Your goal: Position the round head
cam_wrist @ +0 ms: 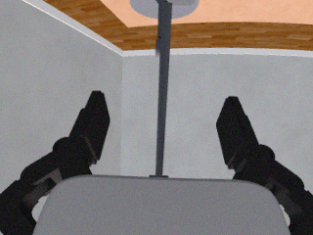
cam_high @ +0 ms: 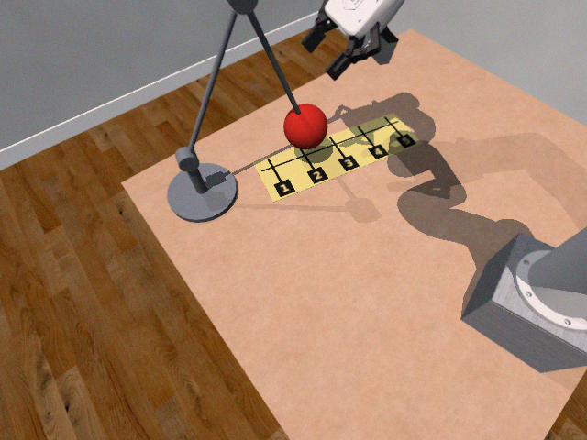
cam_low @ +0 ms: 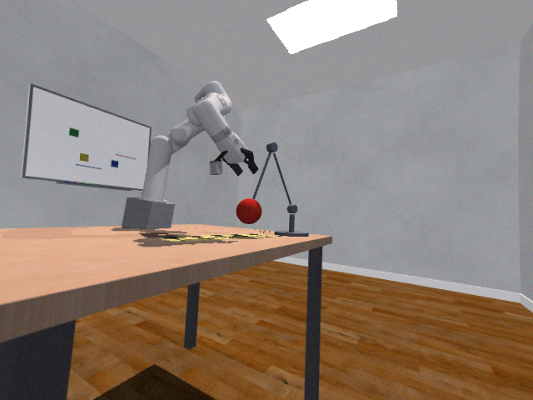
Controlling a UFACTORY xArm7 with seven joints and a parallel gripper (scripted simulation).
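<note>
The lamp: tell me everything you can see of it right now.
The lamp is grey, with a round flat foot on the bench, a short post with a joint, and two thin rods meeting at a high elbow. A glossy red ball head hangs from the second rod, off the bench, its shadow near mark 2 on the yellow strip. The gripper stands open above, touching nothing.
</note>
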